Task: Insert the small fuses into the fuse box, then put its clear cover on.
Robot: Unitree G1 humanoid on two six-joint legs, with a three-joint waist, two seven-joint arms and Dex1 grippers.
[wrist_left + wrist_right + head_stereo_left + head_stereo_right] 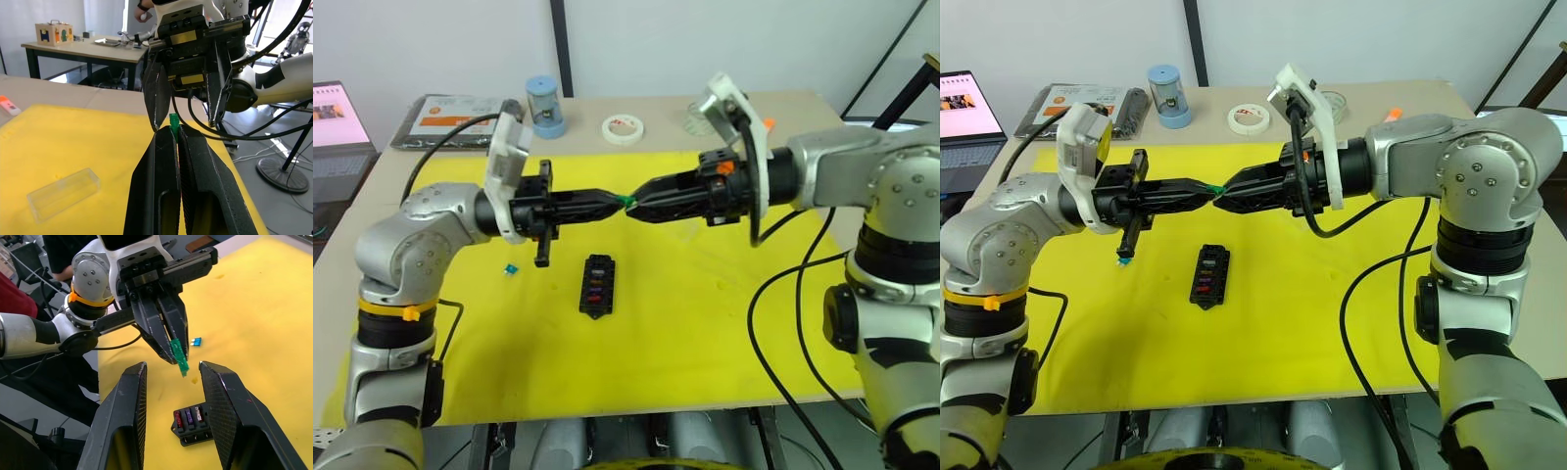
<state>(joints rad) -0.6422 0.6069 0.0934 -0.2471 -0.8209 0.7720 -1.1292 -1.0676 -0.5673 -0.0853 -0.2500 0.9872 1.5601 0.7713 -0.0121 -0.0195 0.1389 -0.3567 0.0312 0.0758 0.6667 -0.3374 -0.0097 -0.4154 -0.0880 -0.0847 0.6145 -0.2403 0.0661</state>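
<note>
Left eye view: above the yellow mat (705, 323) covering the surface, the left claw (619, 202) is pinching a tiny green blade fuse (628, 200) between its closed black fingers and presenting it tip to tip to the right claw (636, 207). In the right wrist view, the right claw's fingers are standing partly open on either side of the fuse and gripping nothing. The left wrist view is showing the fuse poking up from the left claw's closed tips, close to one of the opposing fingers.

Directly below the meeting point, the small black rectangular fuse box (597, 286) is lying flat on the mat, with red and purple fuses already sitting in its slots and other slots looking empty. A small teal fuse (511, 267) is lying loose on the mat near the left arm. The clear rectangular plastic cover (63, 192) is resting on the mat, apart from the box.

This is reading as a mid-air handover, and the risk is in its timing. Only a short length of fuse is standing proud of the left tips, so the right fingers, if they are closing off-centre, could clip the left claw or twist the fuse askew. An early release by the left claw would be dropping the fuse towards the mat.
</note>
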